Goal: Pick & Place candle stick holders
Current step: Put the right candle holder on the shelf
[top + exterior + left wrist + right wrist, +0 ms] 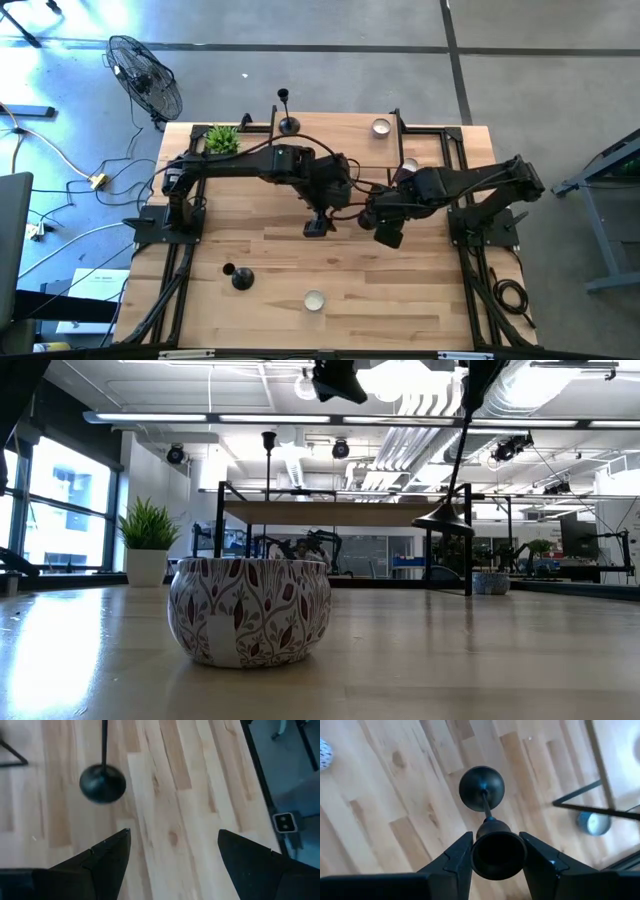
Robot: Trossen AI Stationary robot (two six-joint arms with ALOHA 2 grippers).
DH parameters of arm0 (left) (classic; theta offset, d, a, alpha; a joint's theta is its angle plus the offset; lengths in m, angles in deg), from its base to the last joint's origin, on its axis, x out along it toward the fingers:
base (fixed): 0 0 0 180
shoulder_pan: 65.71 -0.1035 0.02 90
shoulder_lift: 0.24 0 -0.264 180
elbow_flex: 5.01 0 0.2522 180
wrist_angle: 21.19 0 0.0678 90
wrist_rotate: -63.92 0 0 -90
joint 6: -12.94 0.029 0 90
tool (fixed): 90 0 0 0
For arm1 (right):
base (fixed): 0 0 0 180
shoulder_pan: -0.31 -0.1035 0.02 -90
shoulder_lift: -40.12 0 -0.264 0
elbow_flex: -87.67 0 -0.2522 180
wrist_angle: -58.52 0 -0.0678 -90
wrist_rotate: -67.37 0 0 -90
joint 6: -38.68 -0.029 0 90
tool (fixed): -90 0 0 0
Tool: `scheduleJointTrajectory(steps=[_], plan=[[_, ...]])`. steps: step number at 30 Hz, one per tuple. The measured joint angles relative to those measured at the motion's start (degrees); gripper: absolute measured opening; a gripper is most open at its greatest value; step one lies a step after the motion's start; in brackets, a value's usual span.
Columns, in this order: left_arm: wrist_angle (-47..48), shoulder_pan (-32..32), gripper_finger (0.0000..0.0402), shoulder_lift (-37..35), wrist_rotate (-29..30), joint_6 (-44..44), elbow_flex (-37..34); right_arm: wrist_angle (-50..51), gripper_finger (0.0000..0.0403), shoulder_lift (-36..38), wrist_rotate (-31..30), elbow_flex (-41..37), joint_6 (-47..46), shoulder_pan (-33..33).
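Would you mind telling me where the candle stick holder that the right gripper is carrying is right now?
The candle stick holder is clamped in the right gripper, lifted above mid-table beside the open left gripper in the high view.

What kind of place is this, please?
Probably a robotics lab or workshop: exposed ceiling pipes, a bare concrete floor with a fan, and another table with robot arms behind it.

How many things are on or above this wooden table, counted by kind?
Black round-based, thin-stemmed candle stick holders: 3
Small round silvery-white tealight cups: 3
Green potted plant: 1
Total: 7
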Motion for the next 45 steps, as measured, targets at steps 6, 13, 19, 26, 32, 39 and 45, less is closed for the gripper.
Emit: scheduleJointTrajectory(steps=[6, 13, 19, 26, 32, 39, 45], plan=[[-8.02, 0.0, 0.0294, 0.0, 3.21, 3.72, -0.05, 0.03, 0.0131, 0.86, -1.77, 0.13, 2.13, -0.04], [-11.74, -0.02, 0.0294, -0.03, 6.23, 6.3, -0.05, 0.01, 0.0131, 1.81, -5.97, 7.53, 2.0, -1.42], [-15.5, 0.0, 0.0294, -0.06, 6.33, 6.72, -0.03, -1.12, 0.0131, 1.81, -8.36, 14.34, 2.38, -3.07], [-17.53, 0.0, 0.0294, -0.09, 6.33, 7.12, -0.03, -5.64, 0.0131, 1.81, -8.89, 15.56, 5.49, -3.27], [-17.54, 0.0, 0.0294, -0.09, 8.7, 7.14, -0.03, -7.77, 0.0131, 1.79, -8.25, 15.15, 7.11, -3.27], [-15.83, 0.0, 0.0294, -0.09, 10.27, 6.94, -0.01, -7.77, 0.013, 1.79, -7.99, 15.13, 6.95, -3.27], [-14.58, 0.0, 0.0285, -0.09, 14.36, 6.94, -0.01, -7.78, 0.013, 1.78, -7.97, 15.13, 6.92, -3.27]])
